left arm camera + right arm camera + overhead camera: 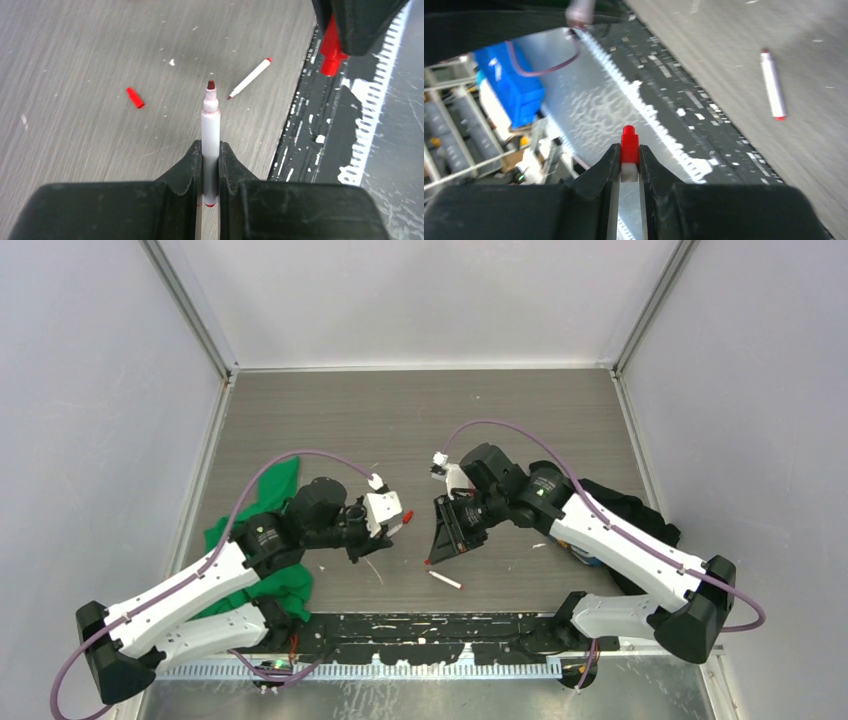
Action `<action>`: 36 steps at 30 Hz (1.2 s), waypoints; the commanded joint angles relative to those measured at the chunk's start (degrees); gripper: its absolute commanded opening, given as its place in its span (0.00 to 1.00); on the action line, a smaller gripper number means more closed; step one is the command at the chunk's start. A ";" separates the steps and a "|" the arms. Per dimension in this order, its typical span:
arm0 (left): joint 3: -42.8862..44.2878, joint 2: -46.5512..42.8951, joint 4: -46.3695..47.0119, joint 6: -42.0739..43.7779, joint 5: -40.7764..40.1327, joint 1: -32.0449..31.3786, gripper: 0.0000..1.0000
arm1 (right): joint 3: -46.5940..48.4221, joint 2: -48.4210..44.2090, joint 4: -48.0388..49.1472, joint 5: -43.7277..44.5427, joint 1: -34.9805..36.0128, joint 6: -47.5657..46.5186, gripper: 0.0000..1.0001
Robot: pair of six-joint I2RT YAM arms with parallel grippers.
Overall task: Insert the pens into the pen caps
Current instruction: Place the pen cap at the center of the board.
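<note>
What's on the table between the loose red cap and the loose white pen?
Nothing but bare table. In the left wrist view, the pen in the left pincer crosses in front of that stretch.

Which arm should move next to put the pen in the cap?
Probably left: the left gripper holds the pen, red tip out, and the red cap in the right gripper sits off to the right of it.

Uncapped white pen (210, 125), red tip out, clamped in left tool (210, 148); red cap (629, 144) in right tool (629, 151); second pen (250, 77) and loose cap (134, 97) flat on counter (75, 50).
</note>
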 commanded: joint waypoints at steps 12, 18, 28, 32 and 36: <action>2.90 -5.60 11.47 -15.82 5.45 23.34 0.00 | -24.02 4.94 31.53 29.16 0.24 4.98 0.06; 2.57 -6.61 11.13 -14.33 6.84 23.36 0.00 | -24.93 11.64 38.82 32.87 0.17 3.59 0.10; 2.05 -8.34 12.20 -15.29 8.79 23.28 0.00 | -20.66 14.81 35.92 38.43 0.18 3.40 0.56; 2.00 -8.52 12.73 -16.12 10.45 23.28 0.00 | -16.09 16.42 33.61 40.81 0.31 3.16 0.62; 1.85 -8.83 12.89 -16.43 10.85 23.27 0.00 | -11.71 19.41 34.03 42.96 0.97 3.37 0.62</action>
